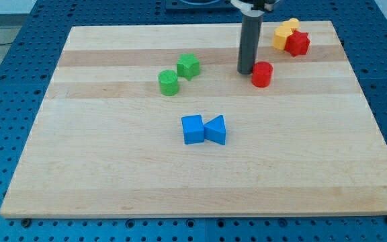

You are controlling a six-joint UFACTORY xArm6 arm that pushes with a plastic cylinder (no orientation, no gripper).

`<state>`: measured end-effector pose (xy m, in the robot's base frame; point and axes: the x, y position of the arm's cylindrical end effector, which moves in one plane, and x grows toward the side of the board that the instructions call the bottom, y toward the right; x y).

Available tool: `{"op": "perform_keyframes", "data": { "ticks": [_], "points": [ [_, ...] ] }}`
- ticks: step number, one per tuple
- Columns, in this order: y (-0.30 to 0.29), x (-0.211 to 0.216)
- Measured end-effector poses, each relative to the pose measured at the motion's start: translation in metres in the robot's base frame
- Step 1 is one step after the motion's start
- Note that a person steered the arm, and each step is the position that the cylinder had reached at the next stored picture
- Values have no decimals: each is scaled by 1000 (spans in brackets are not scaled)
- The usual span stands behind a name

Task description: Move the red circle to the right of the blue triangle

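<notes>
Red circle upper right of centre on the tabletop, upright, toward the view's top. My tip just at its left edge, touching or very nearly so; contact not resolvable. No fingers on this rig, only the straight dark rod, so no open-or-closed state to tell.

Blue triangle well below and to the view's left of the red circle, pressed against a blue square block on its left side. Target spot judged to be the bare wood just right of the triangle.

For the step in hand: probably better to bring the tip round to the circle's upper side, then push down toward the view's bottom, with a slight leftward bias. Push through the circle's centre; off-centre contact likely to let the round block roll off the rod. Slow near the end, stop short of touching the triangle, to avoid nudging the blue pair.

Further out: green cylinder and green block, near each other, well left of the tip, out of the path. Yellow block and red star-like block touching, at the top right corner.

Tabletop pale wood in planked strips, smooth. Blue perforated bench around it on all sides.
</notes>
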<state>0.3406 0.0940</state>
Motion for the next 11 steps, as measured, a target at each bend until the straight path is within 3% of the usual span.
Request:
{"op": "perform_keyframes", "data": {
  "ticks": [4,6,8,10,11],
  "points": [
    [84,0],
    [74,18],
    [73,63],
    [99,93],
    [75,92]
  ]
}}
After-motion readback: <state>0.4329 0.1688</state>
